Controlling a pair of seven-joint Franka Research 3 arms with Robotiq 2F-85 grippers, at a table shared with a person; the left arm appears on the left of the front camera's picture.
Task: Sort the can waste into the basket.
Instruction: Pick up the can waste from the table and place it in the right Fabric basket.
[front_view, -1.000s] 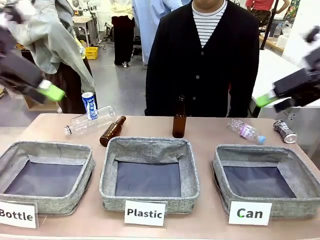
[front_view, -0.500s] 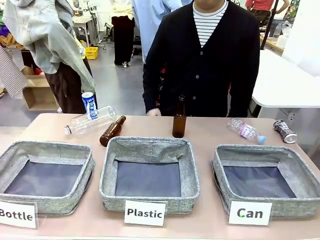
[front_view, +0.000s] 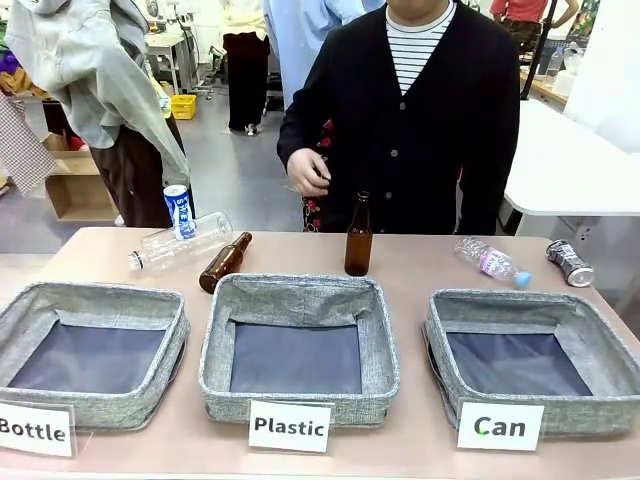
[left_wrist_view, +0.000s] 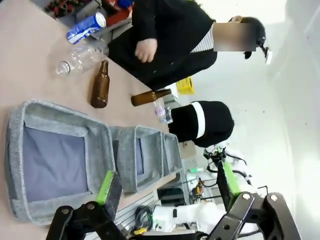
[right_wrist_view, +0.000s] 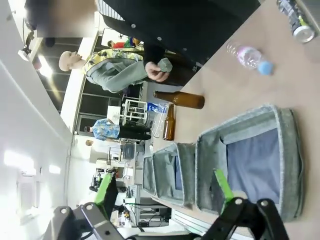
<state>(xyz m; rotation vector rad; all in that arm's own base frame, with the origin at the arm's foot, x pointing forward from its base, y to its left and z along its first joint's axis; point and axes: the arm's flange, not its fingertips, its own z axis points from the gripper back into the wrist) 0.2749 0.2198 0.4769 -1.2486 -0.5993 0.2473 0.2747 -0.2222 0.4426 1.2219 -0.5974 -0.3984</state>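
- Tabletop (front_view: 420, 272): "Can" basket (front_view: 436, 335) sits empty at near right.
- Blue-and-white can (front_view: 178, 210) stands far left; crushed can (front_view: 569, 262) lies far right, nearer that basket.
- Left gripper (left_wrist_view: 166, 182) and right gripper (right_wrist_view: 163, 185) hang open, empty.

I see blue-white can (front_view: 179, 211) upright, far-left of surface (front_view: 420, 268) | crushed silver-dark can (front_view: 569, 263) on its side, far-right | grey "Can" basket (front_view: 505, 298) front-right, dark floor showing
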